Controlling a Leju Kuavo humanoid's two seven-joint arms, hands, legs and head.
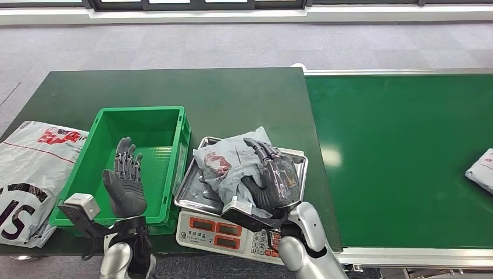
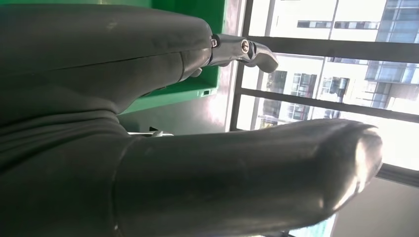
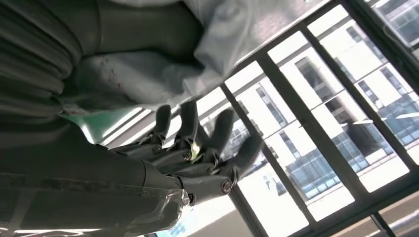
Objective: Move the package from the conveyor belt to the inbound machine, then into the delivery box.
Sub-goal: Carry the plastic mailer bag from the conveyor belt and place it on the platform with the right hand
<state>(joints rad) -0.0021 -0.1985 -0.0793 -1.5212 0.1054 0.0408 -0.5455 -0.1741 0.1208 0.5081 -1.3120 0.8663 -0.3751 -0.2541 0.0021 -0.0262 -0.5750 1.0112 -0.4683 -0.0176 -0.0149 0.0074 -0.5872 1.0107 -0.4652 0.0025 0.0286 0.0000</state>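
A crumpled grey package [image 1: 224, 165] with a red mark lies on the steel tray [image 1: 190, 195] of the inbound scale [image 1: 218, 229]. My right hand [image 1: 273, 177] lies along the package's right side, thumb pressed against it and fingers bent. In the right wrist view the fingers [image 3: 197, 153] are spread apart, with the grey package [image 3: 148, 74] against the palm side. My left hand [image 1: 125, 180] hovers open, fingers up, over the front of the green delivery box [image 1: 142, 116], holding nothing. The left wrist view has its thumb [image 2: 247, 177] in front of the floor and window.
The green conveyor belt [image 1: 401, 157] runs to the right of the table, with another grey package [image 1: 482, 170] at its right edge. A large white printed bag [image 1: 29, 174] lies on the table left of the green box. Beyond the table is grey carpet.
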